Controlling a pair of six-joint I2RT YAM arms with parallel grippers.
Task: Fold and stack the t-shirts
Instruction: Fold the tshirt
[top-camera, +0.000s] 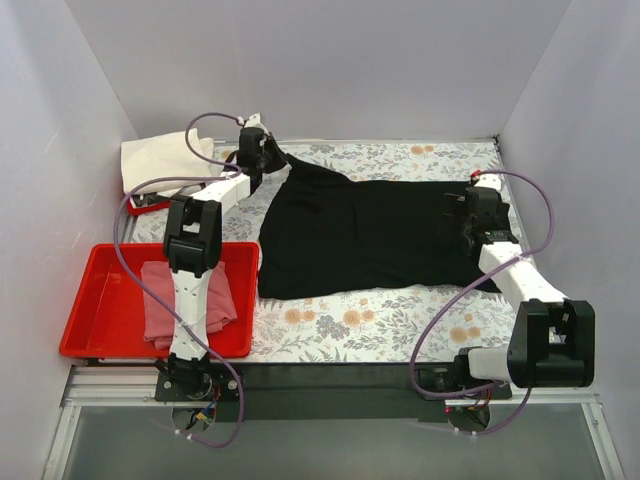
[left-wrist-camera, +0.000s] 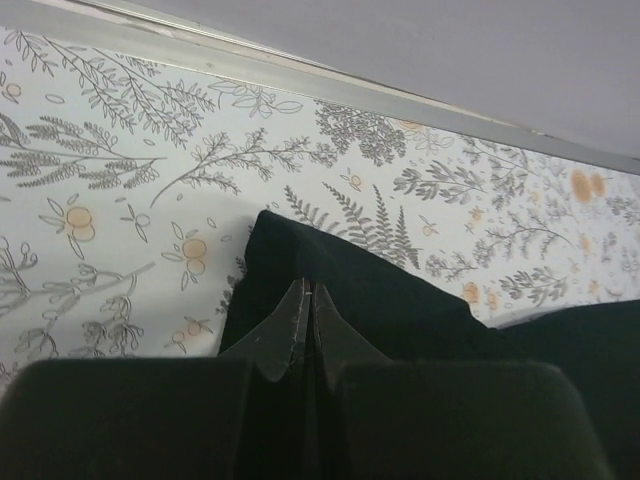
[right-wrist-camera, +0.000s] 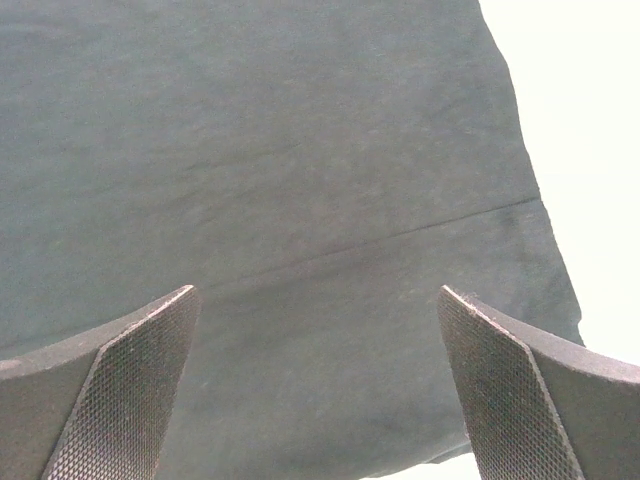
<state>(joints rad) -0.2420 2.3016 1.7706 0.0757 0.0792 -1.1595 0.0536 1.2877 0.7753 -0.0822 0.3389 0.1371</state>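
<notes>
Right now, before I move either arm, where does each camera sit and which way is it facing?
Top external: above and behind the arm bases, looking down on the table; both arms show, with the black t-shirt and red tray.
Left wrist: on the left gripper, looking across the table to a wall; its fingers show, shut on the shirt's corner.
Right wrist: on the right gripper, looking down at the shirt; its open fingers show.
Shared: all three see the black t-shirt.

Matt cloth, glossy plastic, textured grip.
The black t-shirt (top-camera: 370, 235) is soft matt cloth. The red tray (top-camera: 110, 290) is glossy plastic. The counter (top-camera: 400, 320) has a smooth floral print. The right end effector (right-wrist-camera: 315, 300) has dark, finely cross-hatched fingers (right-wrist-camera: 125, 400).
</notes>
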